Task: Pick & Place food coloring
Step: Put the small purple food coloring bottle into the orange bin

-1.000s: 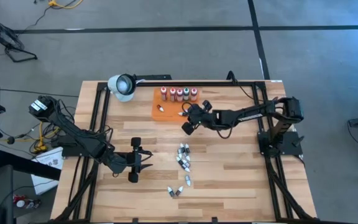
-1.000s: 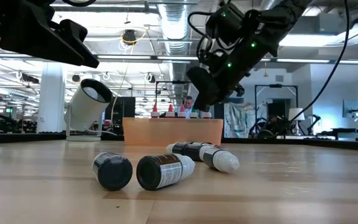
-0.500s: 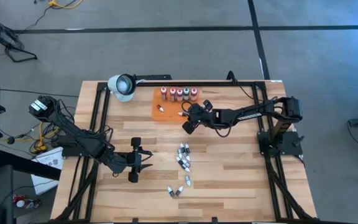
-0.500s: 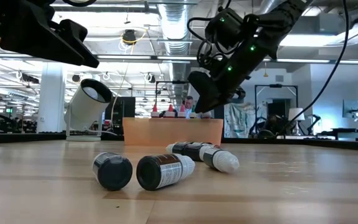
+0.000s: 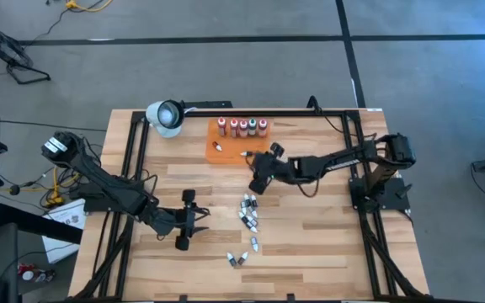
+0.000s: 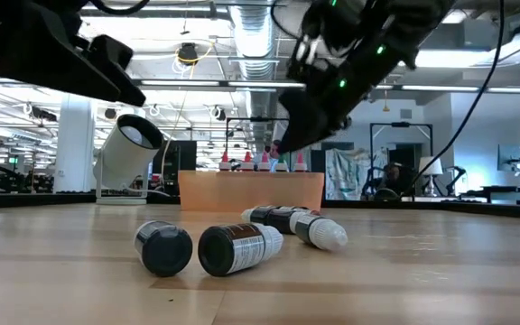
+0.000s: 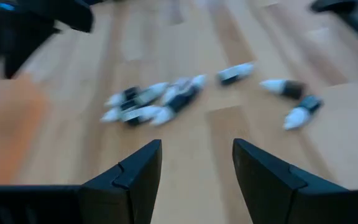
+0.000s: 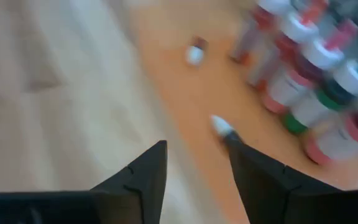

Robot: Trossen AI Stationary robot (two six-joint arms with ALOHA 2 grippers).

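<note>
The food coloring comes in two kinds. Larger red, orange and green bottles with white caps [image 5: 242,127] stand in a row at the far edge of the flat orange tray [image 5: 226,148]. Small white-and-dark vials lie on their sides on the table, in a cluster [image 5: 248,212] and a group nearer the near edge [image 5: 239,258]. Two vials lie on the tray [image 8: 222,127], [image 8: 195,51]. My right gripper [image 5: 258,180] hangs open and empty above the table just near of the tray. My left gripper [image 5: 183,229] is open, left of the vial cluster [image 7: 154,102].
A white lamp-like head [image 5: 165,116] on a dark bar sits at the table's far left, beside the tray. Black frame rails run along both sides of the table [image 5: 141,168]. Bare wood lies between the two grippers and right of the vials.
My right gripper has drawn back from the tray's near edge toward the table's near edge, opening wider; a vial lies on the tray where it was. My left gripper has shifted slightly toward the vials.
</note>
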